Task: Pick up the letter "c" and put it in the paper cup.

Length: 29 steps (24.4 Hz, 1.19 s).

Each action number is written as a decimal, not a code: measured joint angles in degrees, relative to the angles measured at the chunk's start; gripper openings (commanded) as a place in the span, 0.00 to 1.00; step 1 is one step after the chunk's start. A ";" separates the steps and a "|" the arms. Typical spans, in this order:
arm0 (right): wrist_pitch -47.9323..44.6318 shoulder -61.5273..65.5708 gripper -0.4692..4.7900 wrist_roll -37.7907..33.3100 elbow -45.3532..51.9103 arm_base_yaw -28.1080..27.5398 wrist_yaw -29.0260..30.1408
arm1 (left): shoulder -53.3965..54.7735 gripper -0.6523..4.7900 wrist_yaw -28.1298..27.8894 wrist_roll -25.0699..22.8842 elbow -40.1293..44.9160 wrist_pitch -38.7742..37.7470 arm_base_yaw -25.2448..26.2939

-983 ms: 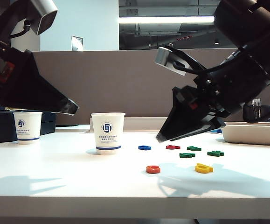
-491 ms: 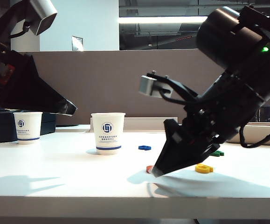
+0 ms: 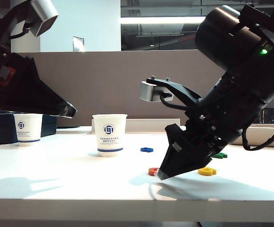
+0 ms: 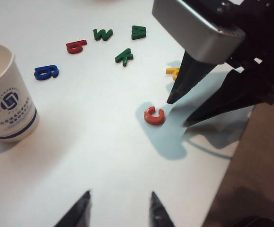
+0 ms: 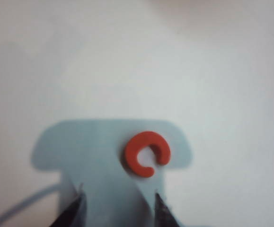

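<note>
The letter "c" (image 5: 146, 154) is a small orange-red ring lying flat on the white table (image 3: 70, 184). In the exterior view the letter "c" (image 3: 152, 171) is half hidden behind my right gripper (image 3: 163, 175), which hangs open just above the table with its tips close beside the letter. Nothing sits between its fingers in the right wrist view, where the right gripper (image 5: 119, 195) stands just short of the letter. The paper cup (image 3: 110, 135) stands upright to the left of the letter. My left gripper (image 3: 73, 111) hovers open and empty at the far left, above the table.
A smaller-looking white cup (image 3: 28, 128) stands at the far left. A yellow letter (image 3: 206, 170), a blue letter (image 3: 146, 149) and green letters (image 4: 124, 56) lie around the "c", with a darker red letter (image 4: 75, 46) farther back. A white tray (image 3: 269, 137) sits at the right.
My right gripper has come down, from above the letters to just over the table beside the orange-red "c". The left arm has stayed still.
</note>
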State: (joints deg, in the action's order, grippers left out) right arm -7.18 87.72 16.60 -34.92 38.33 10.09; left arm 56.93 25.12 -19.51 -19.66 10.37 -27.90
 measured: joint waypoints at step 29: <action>-6.62 4.00 0.43 -0.26 -0.50 -0.02 -2.19 | 0.00 0.40 -0.92 0.02 0.00 0.66 -0.02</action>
State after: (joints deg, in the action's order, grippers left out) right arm -13.80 91.72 16.34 -35.42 38.30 7.90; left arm 56.93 24.21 -19.49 -19.66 11.03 -27.92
